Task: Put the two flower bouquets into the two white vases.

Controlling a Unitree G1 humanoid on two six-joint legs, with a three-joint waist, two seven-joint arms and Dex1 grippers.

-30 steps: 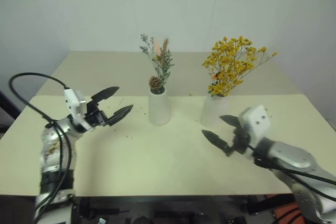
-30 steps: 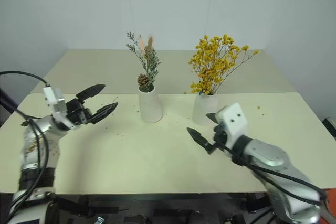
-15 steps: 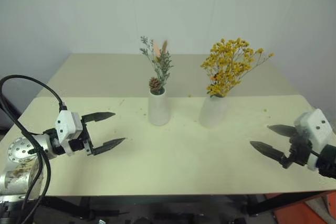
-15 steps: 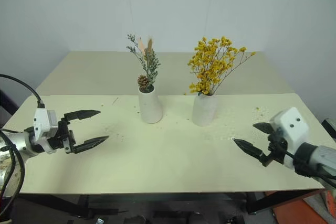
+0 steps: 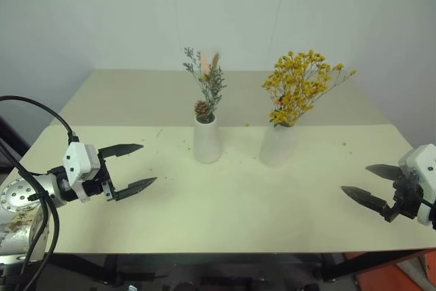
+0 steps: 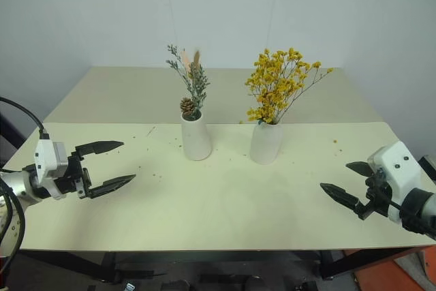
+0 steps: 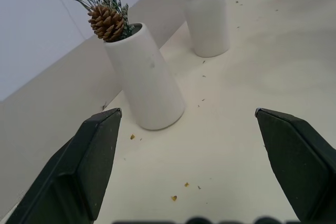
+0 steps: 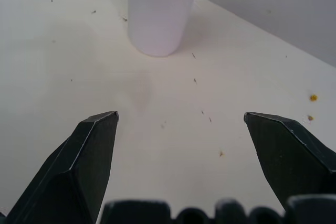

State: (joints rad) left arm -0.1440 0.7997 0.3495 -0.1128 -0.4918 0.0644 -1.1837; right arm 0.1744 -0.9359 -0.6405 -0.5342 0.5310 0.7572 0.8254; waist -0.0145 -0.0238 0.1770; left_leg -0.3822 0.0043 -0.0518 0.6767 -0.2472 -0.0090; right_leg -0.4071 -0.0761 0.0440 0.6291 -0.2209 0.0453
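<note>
Gripper on the left [image 5: 148, 163]: found drawn back from beside the vases toward 8 o'clock on the pale cream desk [image 5: 225, 216], black fingers spread wide, nothing between them. Had hung close to the left flank of the tall tapered matte white ceramic vase [image 5: 206, 140] a second before; now well apart from it, pointing roughly level across the desk.

Right gripper [image 5: 355, 178]: likewise swung out, from just in front of the rounder bulbous white ceramic vase with the narrow neck [image 5: 278, 144] to about 4 o'clock near the desk's right edge. Fingers fully apart, empty, tilted a little downward toward the desk.

Noted no change among the task's things. Slim grey-green dried bouquet with a brown pinecone and pink spikes [image 5: 206, 90]: stood upright in the tapered vase, at about 11 o'clock from the desk's middle, pinecone resting at the rim. Bushy dried bouquet of tiny yellow-orange blossoms on thin brown stems [image 5: 303, 90]: stood in the bulbous vase at about 1 o'clock, leaning slightly toward 2 o'clock. Both vases upright, near each other but not touching. Scattered a few small crumbs of dried blossom over the desk around them.

Judged from this: both placements done, both releases clean, withdrawal made without tipping either vase. Looked like the task at its end, with only a settling of the arms left.
</note>
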